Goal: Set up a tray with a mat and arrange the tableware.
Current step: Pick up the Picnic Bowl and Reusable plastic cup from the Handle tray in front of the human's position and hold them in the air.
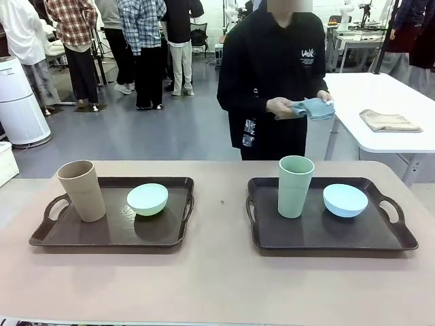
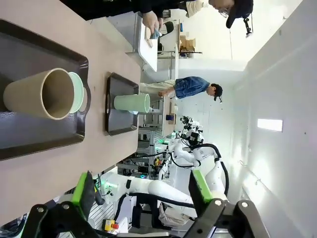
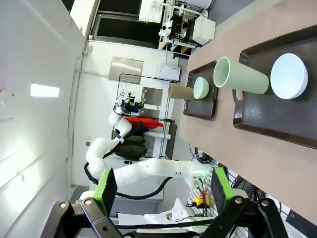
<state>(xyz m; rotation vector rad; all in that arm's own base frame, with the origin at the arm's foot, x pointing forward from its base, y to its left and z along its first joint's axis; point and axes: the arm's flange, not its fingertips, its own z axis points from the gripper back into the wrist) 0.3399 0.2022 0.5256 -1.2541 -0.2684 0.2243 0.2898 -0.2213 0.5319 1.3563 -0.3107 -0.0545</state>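
Two dark trays lie on the table. The left tray (image 1: 61, 234) carries a tan tumbler (image 1: 81, 190) and a mint bowl (image 1: 147, 199). On the right tray (image 1: 380, 238) stand a pale green tumbler (image 1: 295, 186) and a light blue bowl (image 1: 345, 200). At the far side a person holds a folded blue-grey mat (image 1: 311, 109) in both hands. My left gripper (image 2: 142, 191) is open and held back from the table, off the tan tumbler (image 2: 39, 94). My right gripper (image 3: 163, 188) is open too, away from the green tumbler (image 3: 240, 77) and blue bowl (image 3: 289, 76).
A folded beige cloth (image 1: 389, 121) lies on a white side table (image 1: 408, 95) at the back right. Bare tabletop (image 1: 221, 224) runs between the two trays and along the near edge. Other people stand far behind.
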